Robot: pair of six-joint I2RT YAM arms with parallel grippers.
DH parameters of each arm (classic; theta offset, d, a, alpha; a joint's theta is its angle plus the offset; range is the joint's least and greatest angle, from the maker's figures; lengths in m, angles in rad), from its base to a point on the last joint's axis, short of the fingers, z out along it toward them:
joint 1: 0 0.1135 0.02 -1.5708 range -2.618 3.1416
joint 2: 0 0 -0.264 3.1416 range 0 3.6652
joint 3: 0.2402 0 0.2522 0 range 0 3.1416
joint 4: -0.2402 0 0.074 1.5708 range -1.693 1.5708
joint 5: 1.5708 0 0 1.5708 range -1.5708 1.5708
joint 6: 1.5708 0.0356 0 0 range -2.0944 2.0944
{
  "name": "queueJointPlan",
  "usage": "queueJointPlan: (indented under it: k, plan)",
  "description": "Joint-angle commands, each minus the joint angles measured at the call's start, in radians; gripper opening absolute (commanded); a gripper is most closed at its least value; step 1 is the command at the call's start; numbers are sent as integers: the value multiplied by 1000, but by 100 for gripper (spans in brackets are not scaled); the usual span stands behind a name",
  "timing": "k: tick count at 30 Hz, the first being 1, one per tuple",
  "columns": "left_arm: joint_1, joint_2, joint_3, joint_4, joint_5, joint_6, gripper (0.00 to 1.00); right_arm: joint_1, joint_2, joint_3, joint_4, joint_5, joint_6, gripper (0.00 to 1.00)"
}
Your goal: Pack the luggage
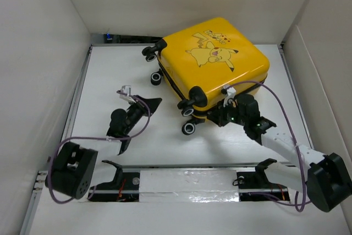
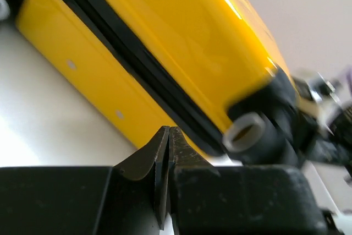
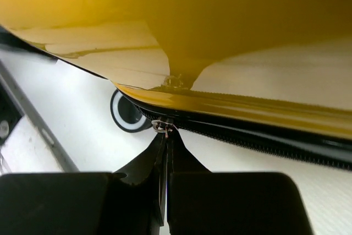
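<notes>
The white table (image 1: 110, 75) is walled in by pale panels on three sides. The luggage (image 1: 214, 59), a yellow hard-shell suitcase, lies flat on the far right part of the table. Its cartoon print faces up, its two shells lie together, and it is turned at an angle to the table's edges. The right arm (image 1: 286, 147) reaches from its base at the near right corner up to the suitcase's near edge. The left arm (image 1: 118, 125) lies low over the table, left of the suitcase and apart from it. The left gripper (image 2: 169, 130) points toward the wheeled side, with its fingers pressed together on nothing. The right gripper (image 3: 166, 136) sits against the black zipper band (image 3: 264, 136) that runs between the shells, its fingers squeezed shut on the small metal zipper pull (image 3: 162, 125). Four black wheels stick out from the suitcase's left side, and the nearest wheel (image 1: 188, 128) sits just left of the right gripper. A purple cable (image 1: 275, 94) loops over the suitcase's near right corner.
</notes>
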Motion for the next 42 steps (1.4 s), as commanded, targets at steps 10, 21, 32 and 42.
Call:
queueJointPlan:
  k: [10,21,32,42]
  plan:
    - [-316,-111,202,-275,137,202,99,24,-316,-149,164,148,42,0]
    - [-483,-17,397,-504,-24,420,99,-24,-445,-178,51,107,23,0]
    - [-506,172,550,-501,8,451,78,74,-428,-258,92,123,81,0]
    - [-537,330,661,-334,181,295,0,407,-267,-221,286,367,156,0]
